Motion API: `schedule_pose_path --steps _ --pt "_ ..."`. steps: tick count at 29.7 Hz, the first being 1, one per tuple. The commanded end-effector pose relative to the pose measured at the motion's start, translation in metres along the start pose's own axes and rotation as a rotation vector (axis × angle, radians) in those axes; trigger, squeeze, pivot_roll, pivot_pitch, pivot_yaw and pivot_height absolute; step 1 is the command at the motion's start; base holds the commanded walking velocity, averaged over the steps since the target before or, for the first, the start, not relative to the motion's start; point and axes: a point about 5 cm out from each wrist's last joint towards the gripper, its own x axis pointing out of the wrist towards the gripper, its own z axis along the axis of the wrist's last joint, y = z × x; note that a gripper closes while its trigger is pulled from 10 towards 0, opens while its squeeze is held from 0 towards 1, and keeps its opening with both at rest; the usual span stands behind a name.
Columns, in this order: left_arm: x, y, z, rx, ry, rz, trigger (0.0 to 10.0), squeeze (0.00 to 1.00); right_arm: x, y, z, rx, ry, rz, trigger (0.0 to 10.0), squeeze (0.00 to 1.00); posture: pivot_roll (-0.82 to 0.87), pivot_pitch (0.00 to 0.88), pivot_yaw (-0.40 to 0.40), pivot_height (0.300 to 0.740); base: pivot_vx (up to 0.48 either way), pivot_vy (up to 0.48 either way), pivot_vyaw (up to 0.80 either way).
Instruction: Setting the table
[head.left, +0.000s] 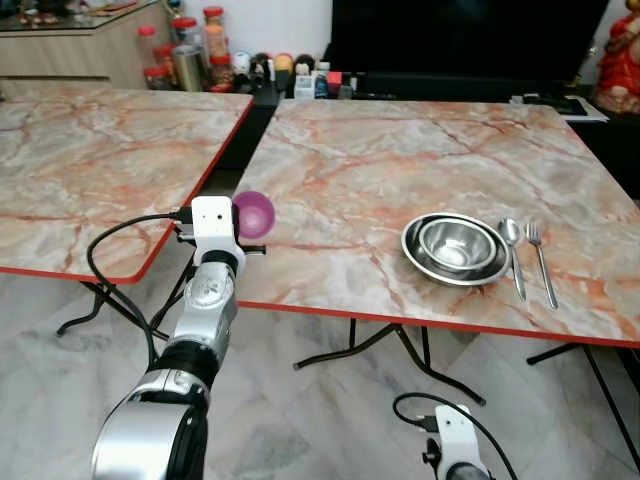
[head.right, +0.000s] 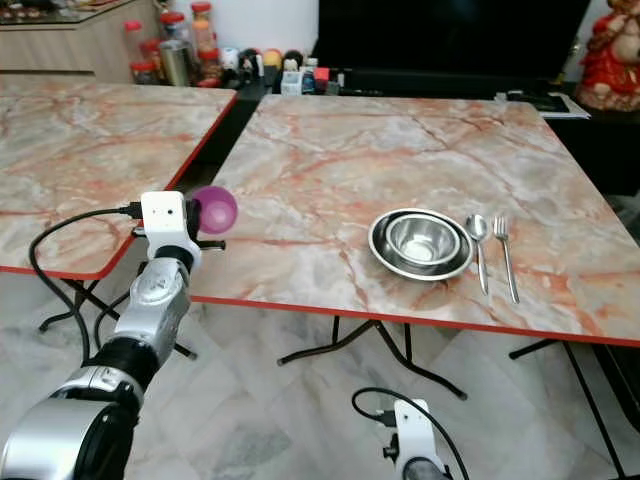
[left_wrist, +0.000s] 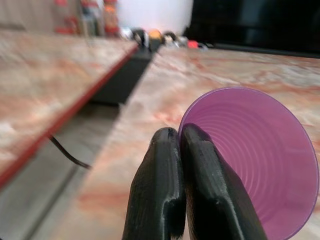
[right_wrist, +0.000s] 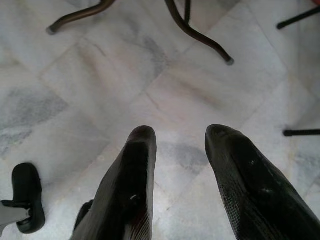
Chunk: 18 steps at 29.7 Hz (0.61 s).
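Right table: square top of glossy marble pattern, beige with rust-red veins, thin red edge band, dark bent-tube legs beneath.
Left table: same marbled top and red edge, set just beside the right table with a dark gap between.
Floor: pale grey-white marble tiles with faint veining.
Left arm: silver cylinder segments, white wrist block, black cable looping off it; reaching up to the near left corner of the right table.
Plate: shallow round steel dish, shiny, near the right table's front edge.
Bowl: round polished steel, sitting inside the plate.
Purple cup: translucent violet plastic, round flared mouth, fine ridged rings inside; tilted on its side, mouth toward the wrist camera, held over the right table's near left corner, well apart from the plate.
Left gripper: two matte black fingers pressed together, clamped on the purple cup's rim.
Right gripper: low beside the table, pointing at the floor, black fingers spread apart, holding nothing.
Spoon: slim steel, just right of the plate, bowl end away from the robot.
Fork: slim steel, parallel to the spoon on its right, tines away from the robot.
Jars and bottles: red-lidded clutter beyond the tables' far edge, too small to detail.
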Motion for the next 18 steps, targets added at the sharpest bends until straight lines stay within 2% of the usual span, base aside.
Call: schedule_pose_path --steps 1,4,10,18 --pt "0.002 -0.007 0.0 -0.06 0.021 -0.043 10.0 0.0 0.0 0.001 0.0 0.014 0.003 -0.002 10.0 0.0 -0.09 0.0 0.02 0.728 0.0 0.0 0.0" --pt "0.005 -0.013 0.007 -0.118 0.008 -0.112 10.0 0.0 0.0 0.002 -0.002 0.016 0.012 -0.001 10.0 0.0 -0.08 0.0 0.019 0.728 0.0 0.0 0.0" --pt "0.009 -0.019 0.018 -0.113 -0.006 -0.194 10.0 0.0 0.0 0.006 -0.003 0.007 0.018 0.017 10.0 0.0 -0.08 0.0 0.024 0.728 0.305 0.0 -0.14" --pt "0.008 -0.022 0.02 -0.116 -0.014 -0.239 10.0 0.0 -0.001 0.006 -0.003 0.025 0.018 0.011 10.0 0.0 -0.08 0.0 0.027 0.728 0.344 0.0 0.0"
